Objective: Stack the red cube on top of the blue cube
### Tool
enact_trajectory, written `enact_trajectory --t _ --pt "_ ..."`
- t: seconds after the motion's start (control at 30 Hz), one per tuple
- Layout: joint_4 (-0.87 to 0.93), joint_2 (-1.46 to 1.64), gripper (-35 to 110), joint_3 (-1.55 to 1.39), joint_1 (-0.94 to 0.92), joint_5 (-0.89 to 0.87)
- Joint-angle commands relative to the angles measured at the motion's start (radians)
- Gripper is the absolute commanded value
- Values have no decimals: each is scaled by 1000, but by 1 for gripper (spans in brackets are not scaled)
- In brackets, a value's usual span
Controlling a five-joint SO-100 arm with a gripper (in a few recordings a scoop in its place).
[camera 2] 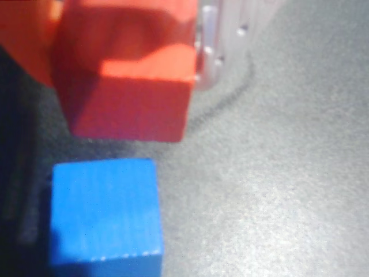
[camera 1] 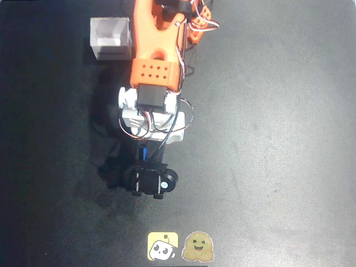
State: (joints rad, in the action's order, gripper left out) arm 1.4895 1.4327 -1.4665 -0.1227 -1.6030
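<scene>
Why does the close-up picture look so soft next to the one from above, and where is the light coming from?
In the wrist view the red cube is very near the lens and blurred, brightly lit on top with a shaded front; the blue cube looks sharper. In the overhead view the focus is even, and the arm throws a dark shadow to its left on the table.

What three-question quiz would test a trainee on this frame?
1. True or false: in the wrist view the red cube already rests on the blue cube.
2. Multiple choice: the white box in the overhead view sits at A) top left, B) bottom right, C) centre.
3. How many stickers lie at the bottom edge of the overhead view?

Key: 1 false, it is held in the claw, not yet on the blue cube; 2 A; 3 two.
</scene>
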Motion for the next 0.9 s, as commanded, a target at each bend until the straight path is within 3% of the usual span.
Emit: enact_trajectory --t 0.0,0.87 --pt "-11 35 0 31 -12 -9" --pt "-44 -186 0 236 2 32"
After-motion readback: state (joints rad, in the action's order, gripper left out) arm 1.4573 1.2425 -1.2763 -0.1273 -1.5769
